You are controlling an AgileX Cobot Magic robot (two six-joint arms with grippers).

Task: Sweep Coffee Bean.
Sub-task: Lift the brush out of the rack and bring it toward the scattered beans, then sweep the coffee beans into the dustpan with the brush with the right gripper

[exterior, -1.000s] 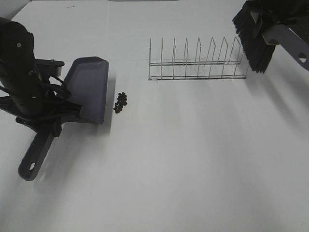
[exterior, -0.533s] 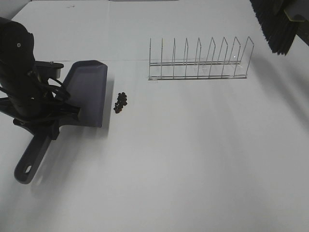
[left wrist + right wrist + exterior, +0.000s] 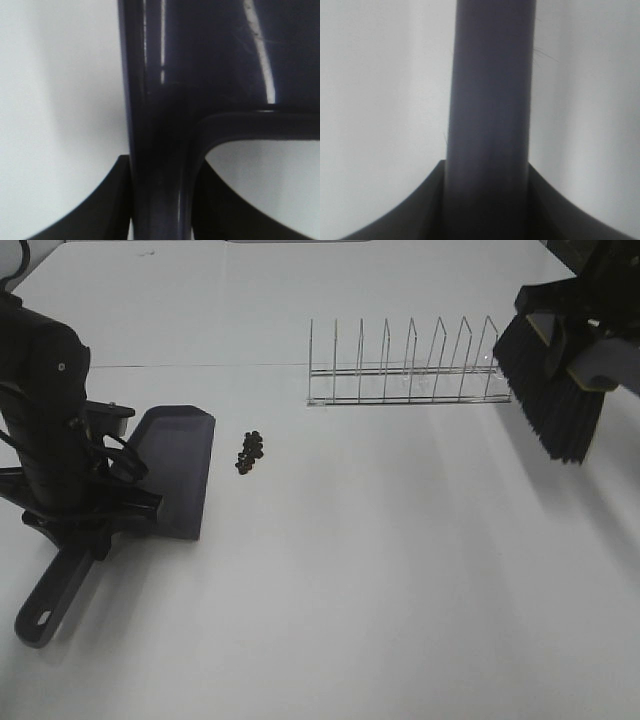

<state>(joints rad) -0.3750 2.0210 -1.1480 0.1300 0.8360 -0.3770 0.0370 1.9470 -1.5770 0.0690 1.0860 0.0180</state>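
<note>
A small heap of dark coffee beans [image 3: 250,450] lies on the white table, just right of the grey-purple dustpan [image 3: 180,468]. My left gripper [image 3: 85,525] is shut on the dustpan's handle [image 3: 160,165], with the blade edge facing the beans a short gap away. My right gripper is shut on the grey handle [image 3: 490,115] of a black-bristled brush [image 3: 553,380], held up at the far right, well away from the beans.
A wire dish rack [image 3: 410,370] stands at the back middle, just left of the brush. The white table [image 3: 400,570] stretches in front. The dustpan handle's end [image 3: 40,615] points toward the front left edge.
The dustpan has slid toward the front and a little left, away from the beans. The brush rose toward the top right, then came back down beside the rack's right end.
</note>
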